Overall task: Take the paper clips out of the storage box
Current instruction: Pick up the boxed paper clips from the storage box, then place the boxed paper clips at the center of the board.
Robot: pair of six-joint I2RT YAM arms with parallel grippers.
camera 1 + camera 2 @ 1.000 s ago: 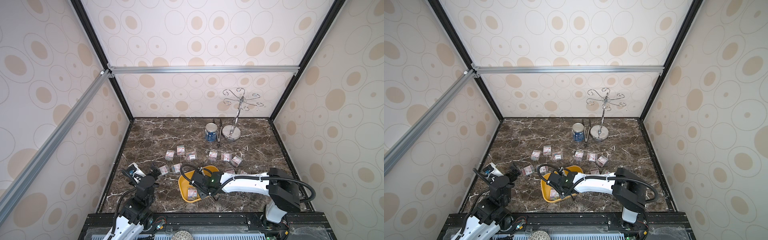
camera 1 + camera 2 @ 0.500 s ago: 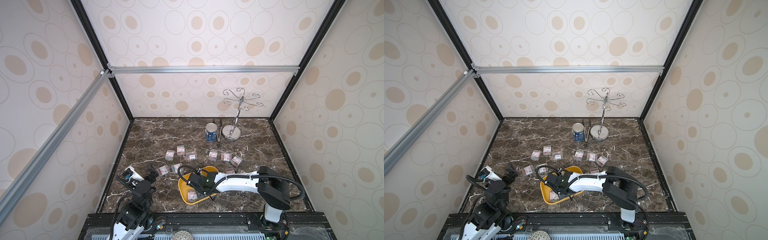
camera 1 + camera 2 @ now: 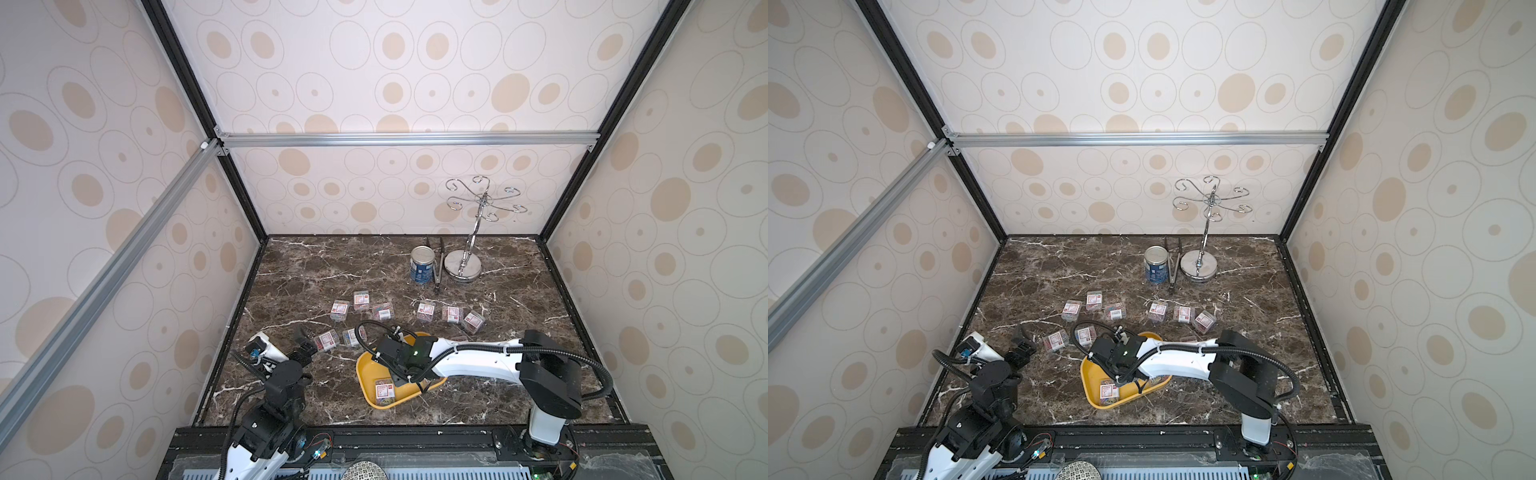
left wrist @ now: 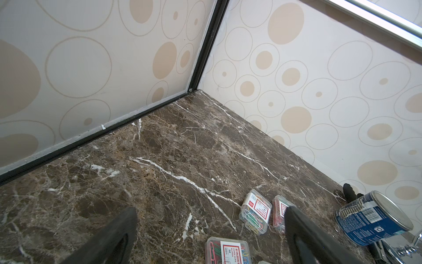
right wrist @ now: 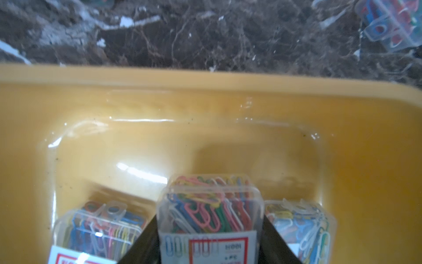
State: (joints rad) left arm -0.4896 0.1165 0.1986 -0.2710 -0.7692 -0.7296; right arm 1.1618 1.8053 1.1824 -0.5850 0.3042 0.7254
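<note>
The case of paper clips [image 5: 210, 198] we are after stands inside the storage box [image 5: 205, 77]. The right gripper [image 5: 211, 219] now has it: over the last second its fingers [image 5: 143, 251] have narrowed until they press both side walls. We read that as a grasp just made, with the lift out not yet done. A left neighbour [image 5: 98, 228] and a right neighbour [image 5: 299, 228] flank it in the box, so more trips remain. The box lies toward 6 o'clock on the table [image 3: 316, 266], and the freed cases [image 3: 361, 300] fan from its 10 to its 2 o'clock. The left gripper [image 3: 305, 347], its fingers wide and holding nothing, has drawn back a little from the nearest freed case [image 3: 326, 340], which we judge delivered. In both top views the right arm covers most of the box, so only one boxed case [image 3: 384, 390] shows. The right wrist view is soft and cuts the cases off, so we cannot tell whether the held one has left the box floor.
</note>
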